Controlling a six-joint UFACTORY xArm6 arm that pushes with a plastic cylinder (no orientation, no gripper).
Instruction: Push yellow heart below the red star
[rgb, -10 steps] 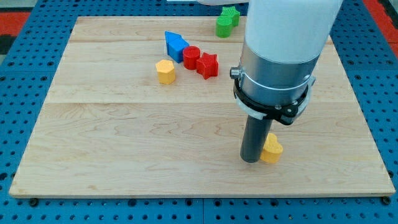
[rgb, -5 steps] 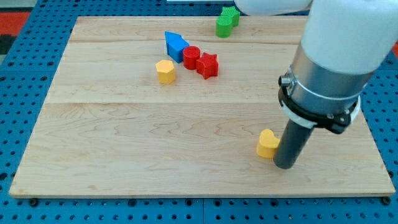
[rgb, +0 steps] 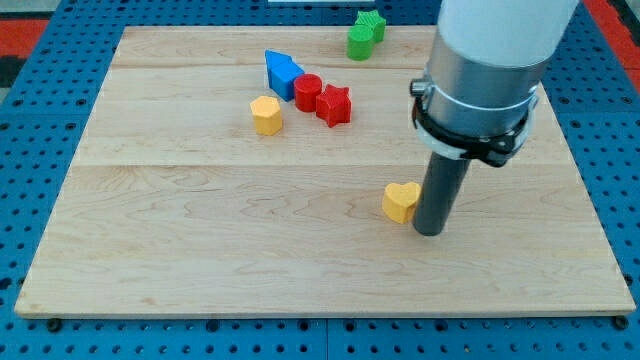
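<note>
The yellow heart (rgb: 401, 200) lies on the wooden board right of centre. My tip (rgb: 430, 231) rests on the board against the heart's right side. The red star (rgb: 334, 105) sits toward the view's top, up and to the left of the heart, with a wide gap of board between them. The star touches a red cylinder (rgb: 307, 92) on its left.
A blue block (rgb: 282, 72) sits left of the red cylinder. A yellow hexagonal block (rgb: 266, 115) lies below and left of it. Two green blocks (rgb: 364, 34) stand at the board's top edge. The board's right edge (rgb: 588, 190) is beyond my tip.
My tip moved from the heart's left side around to its right side, then pushed the heart up and to the left, closer to the red star.
</note>
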